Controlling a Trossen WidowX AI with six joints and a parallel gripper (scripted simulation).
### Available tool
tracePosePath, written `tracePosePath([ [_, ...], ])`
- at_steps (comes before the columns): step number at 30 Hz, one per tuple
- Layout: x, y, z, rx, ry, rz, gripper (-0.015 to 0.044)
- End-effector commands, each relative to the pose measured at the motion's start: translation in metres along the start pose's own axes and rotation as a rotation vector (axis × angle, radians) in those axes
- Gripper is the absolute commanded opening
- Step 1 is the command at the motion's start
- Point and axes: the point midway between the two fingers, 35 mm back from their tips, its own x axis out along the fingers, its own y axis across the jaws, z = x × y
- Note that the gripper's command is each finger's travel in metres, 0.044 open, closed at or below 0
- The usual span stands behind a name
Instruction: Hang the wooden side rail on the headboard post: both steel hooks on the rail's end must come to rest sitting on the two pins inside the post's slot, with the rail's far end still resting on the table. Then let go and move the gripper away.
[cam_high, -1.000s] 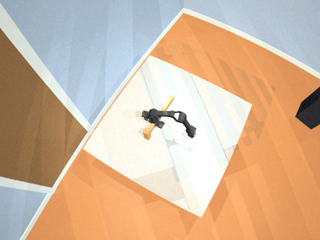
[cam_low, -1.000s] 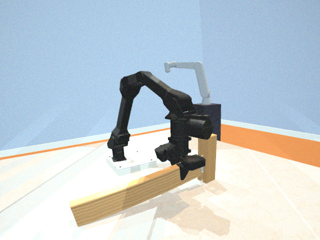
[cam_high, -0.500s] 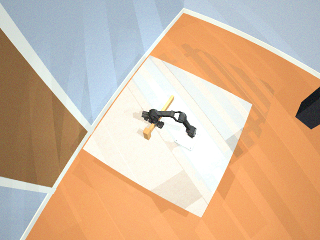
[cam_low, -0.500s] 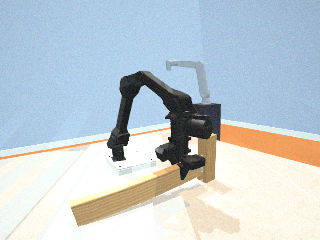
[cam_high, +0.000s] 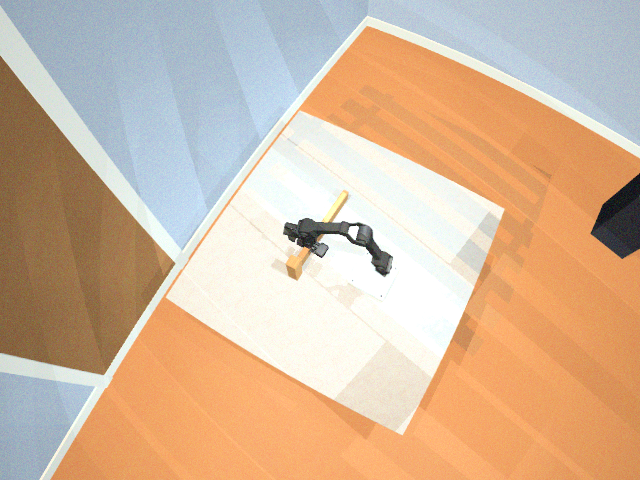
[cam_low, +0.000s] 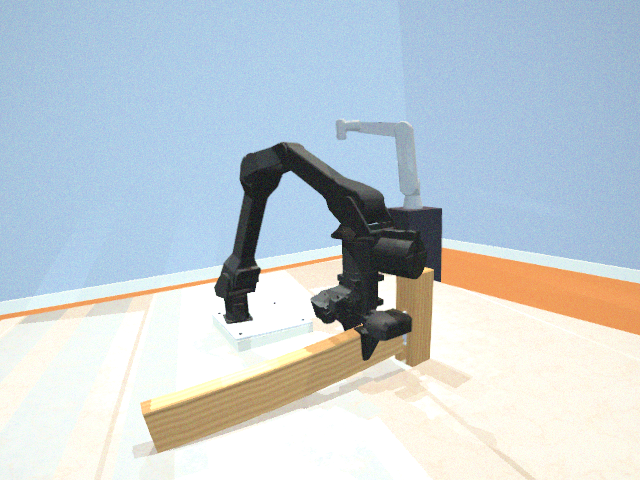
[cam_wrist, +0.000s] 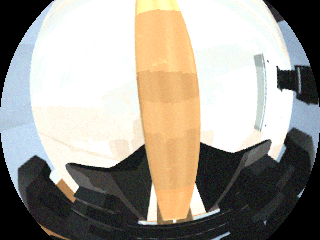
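Pinching the side rail (cam_high: 336, 207) (cam_low: 258, 384) (cam_wrist: 167, 110) is where we're at: the gripper (cam_high: 312, 246) (cam_low: 356, 330) (cam_wrist: 172, 195) has its fingers closed on the wood, one down each side, near the post end. The rail slants down from there, far end low at the tabletop (cam_high: 320, 330) (cam_low: 77, 413) (cam_wrist: 85, 125), near end right by the headboard post (cam_high: 294, 267) (cam_low: 421, 315), which stands upright. A bit of steel shows at the joint, but we can't tell if both hooks are on the pins.

As for handling, we'd call it stiff and hard to hurt, but long and probably nose-heavy, so held this close to one end it'll want to pivot in the fingers. Smooth flat sides could slip if we twist. Still, gripping near the hooks seems right for steering them, with the table carrying the tail. We'd keep it square to the slot, ease it down till the hooks take the weight, and only then let go, lifting straight off so we don't drag it back out.
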Motion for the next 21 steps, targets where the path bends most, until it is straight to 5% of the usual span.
tracePosePath([
  [1,-0.0035,0.0017,-0.0018,0.005,0.007,0.008,0.0],
  [21,-0.004,0.0016,-0.0038,0.005,0.007,0.008,0.0],
])
